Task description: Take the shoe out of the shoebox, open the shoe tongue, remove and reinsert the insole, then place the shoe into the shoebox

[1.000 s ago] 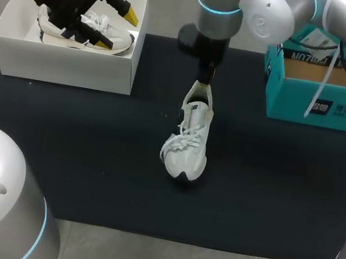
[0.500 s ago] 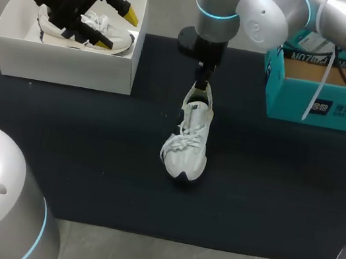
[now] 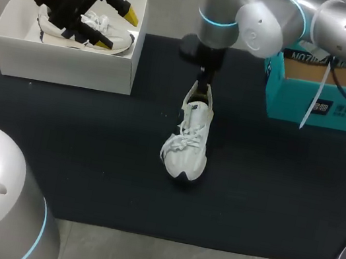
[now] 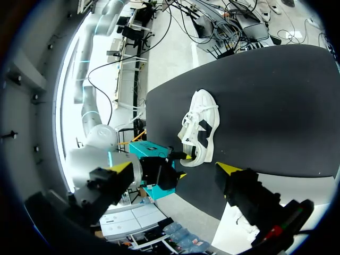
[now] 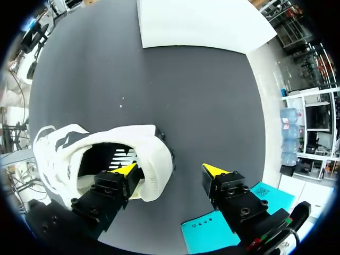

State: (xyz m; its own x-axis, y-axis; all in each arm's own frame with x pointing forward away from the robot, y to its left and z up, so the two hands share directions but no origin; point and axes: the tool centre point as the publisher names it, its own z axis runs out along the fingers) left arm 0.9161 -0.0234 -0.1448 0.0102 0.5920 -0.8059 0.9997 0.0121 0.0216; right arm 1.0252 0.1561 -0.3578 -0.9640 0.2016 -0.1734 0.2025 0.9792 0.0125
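Observation:
A white sneaker [image 3: 188, 139] stands upright on the black mat [image 3: 75, 152], toe toward the front edge. My right gripper [image 3: 202, 84] hangs at its heel. In the right wrist view the right gripper [image 5: 171, 170] is open: one finger sits inside the sneaker [image 5: 106, 154] against the heel collar, the other stands apart outside it. My left gripper [image 3: 120, 28] is open and empty above the white shoebox [image 3: 61, 59], where a second white shoe [image 3: 97, 25] lies. The left wrist view, with the left gripper [image 4: 175, 168] open, shows the sneaker [image 4: 202, 125] far ahead.
A teal cardboard box [image 3: 326, 96] stands open at the back right of the mat; its corner [image 5: 212, 231] lies close under my right gripper. The white shoebox [image 5: 202, 21] lies ahead of the sneaker in the right wrist view.
My right gripper's fingers have spread wider at the heel, and the right arm has shifted slightly toward the front. The sneaker and my left arm have stayed put.

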